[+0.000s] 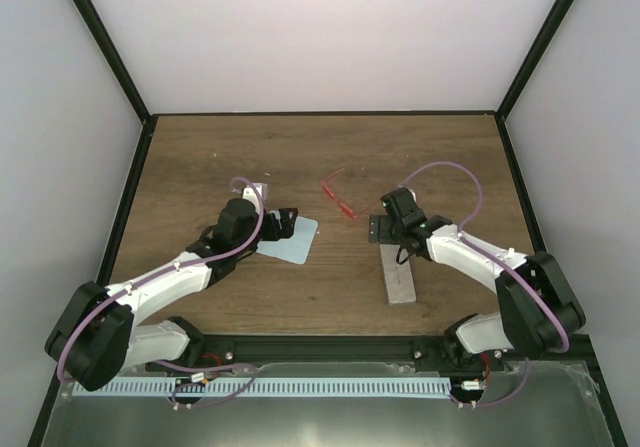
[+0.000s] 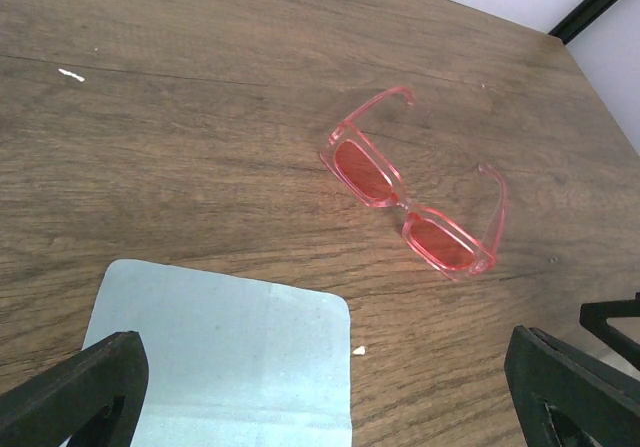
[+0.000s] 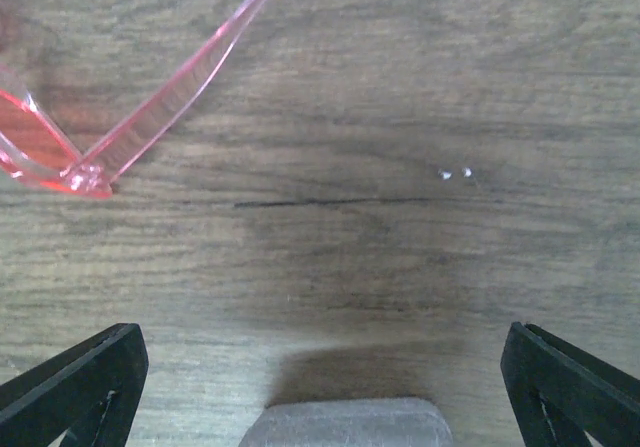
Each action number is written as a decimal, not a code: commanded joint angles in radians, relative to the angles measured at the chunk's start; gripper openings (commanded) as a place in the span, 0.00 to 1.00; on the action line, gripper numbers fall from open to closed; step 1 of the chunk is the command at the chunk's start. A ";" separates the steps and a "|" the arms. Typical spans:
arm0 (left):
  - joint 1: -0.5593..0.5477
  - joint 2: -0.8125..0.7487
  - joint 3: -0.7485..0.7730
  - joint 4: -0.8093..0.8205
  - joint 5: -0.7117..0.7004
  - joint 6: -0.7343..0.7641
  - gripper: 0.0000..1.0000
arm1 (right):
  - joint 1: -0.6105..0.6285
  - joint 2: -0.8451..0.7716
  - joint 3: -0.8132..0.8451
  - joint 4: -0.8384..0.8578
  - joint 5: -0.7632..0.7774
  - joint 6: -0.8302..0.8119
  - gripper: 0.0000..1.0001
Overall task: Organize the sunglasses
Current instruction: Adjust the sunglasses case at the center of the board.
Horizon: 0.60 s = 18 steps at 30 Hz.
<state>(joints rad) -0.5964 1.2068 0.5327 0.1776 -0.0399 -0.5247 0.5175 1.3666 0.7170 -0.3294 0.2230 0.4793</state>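
From the top camera, you see the sunglasses (image 1: 340,199) lying on the wooden table (image 1: 200,157) just above the middle of the frame, between the two arms. The left gripper (image 1: 287,221) sits left of centre, over the upper edge of a pale blue cloth (image 1: 292,242), its jaws spread with nothing between them. The right gripper (image 1: 383,226) sits right of centre, just to the lower right of the sunglasses, and is also spread wide. A grey case (image 1: 401,279) runs from beneath it down toward the bottom of the frame.

In your left wrist view, the sunglasses (image 2: 415,202) lie right of centre in the upper half. They rest on the wood with both arms unfolded and pointing to the upper right. The cloth (image 2: 220,357) lies flat in the lower left, apart from the red frame. The left gripper (image 2: 322,387) is wide apart, its two black fingers (image 2: 75,392) at the bottom corners, gripping nothing.

In your right wrist view, only part of the sunglasses (image 3: 170,97) shows. One arm runs from the top edge down to the hinge at the upper left, with a bit of red lens at the left edge. The rounded end of the case (image 3: 345,422) shows at the bottom middle, between the black fingers (image 3: 575,387). The right gripper (image 3: 320,377) is spread wide and holds nothing.
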 commanded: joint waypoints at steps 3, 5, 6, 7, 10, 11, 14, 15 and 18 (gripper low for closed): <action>-0.002 -0.027 -0.002 -0.002 0.016 -0.013 1.00 | 0.013 -0.018 -0.018 -0.060 -0.006 0.001 1.00; -0.002 -0.038 -0.002 -0.006 0.018 -0.013 1.00 | 0.013 -0.011 -0.023 -0.068 0.001 -0.004 1.00; -0.002 -0.044 -0.003 -0.007 0.018 -0.014 1.00 | 0.013 -0.002 -0.026 -0.068 0.000 -0.008 1.00; -0.002 -0.049 -0.003 -0.009 0.017 -0.014 1.00 | 0.013 0.008 -0.029 -0.067 -0.001 -0.006 1.00; -0.002 -0.055 -0.005 -0.012 0.012 -0.012 1.00 | 0.013 0.032 -0.046 -0.048 -0.021 -0.003 1.00; -0.002 -0.056 -0.005 -0.012 0.012 -0.012 1.00 | 0.013 0.033 -0.051 -0.042 -0.025 -0.001 0.99; -0.002 -0.054 -0.005 -0.012 0.011 -0.012 1.00 | 0.013 0.025 -0.056 -0.044 -0.025 0.001 0.94; -0.002 -0.052 -0.004 -0.012 0.011 -0.010 1.00 | 0.013 0.020 -0.058 -0.044 -0.025 0.000 0.91; -0.002 -0.047 -0.001 -0.012 0.012 -0.011 1.00 | 0.013 0.011 -0.060 -0.050 -0.023 -0.004 0.73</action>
<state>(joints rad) -0.5964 1.1625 0.5327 0.1688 -0.0349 -0.5285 0.5217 1.3952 0.6521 -0.3756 0.1974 0.4786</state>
